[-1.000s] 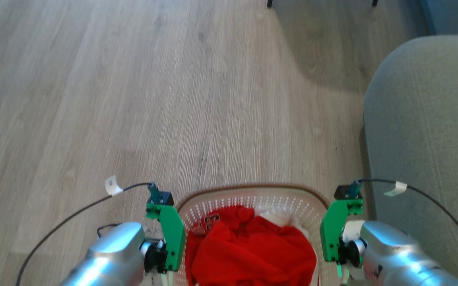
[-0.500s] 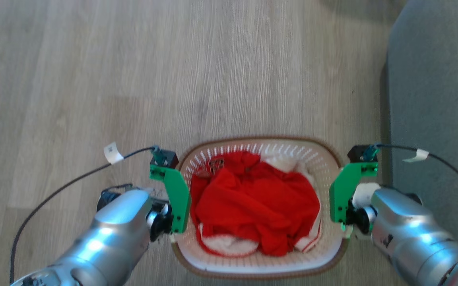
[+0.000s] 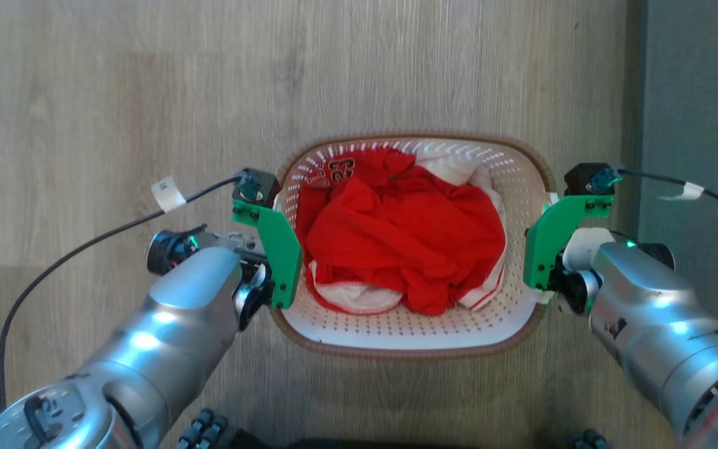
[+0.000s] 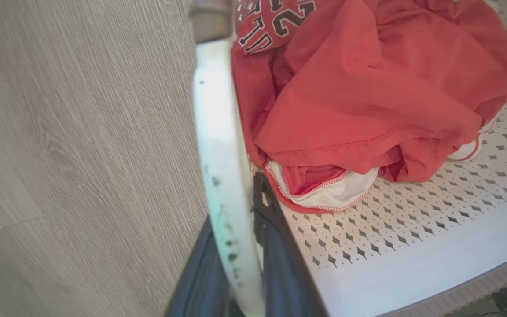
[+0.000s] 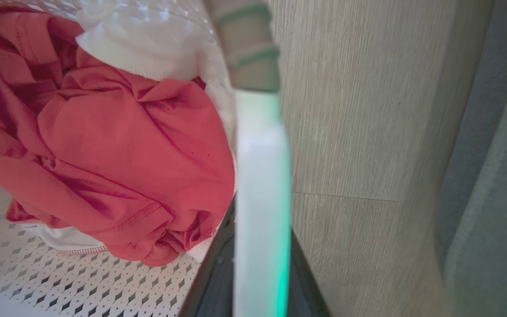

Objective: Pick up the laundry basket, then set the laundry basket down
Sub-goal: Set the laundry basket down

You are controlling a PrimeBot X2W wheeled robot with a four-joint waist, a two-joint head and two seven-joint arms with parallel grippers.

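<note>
My left hand (image 4: 236, 198) pinches the laundry basket (image 3: 409, 324) by its left handle (image 4: 218, 132); my right hand (image 5: 260, 229) pinches its right handle (image 5: 260, 154). The basket is level between them over the wooden floor (image 3: 116, 93), beside a grey couch (image 3: 702, 93). I cannot tell whether it touches down.

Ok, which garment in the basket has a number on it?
The red jersey in the far left corner, printed 23; the white garment beside it looks plain.
</note>
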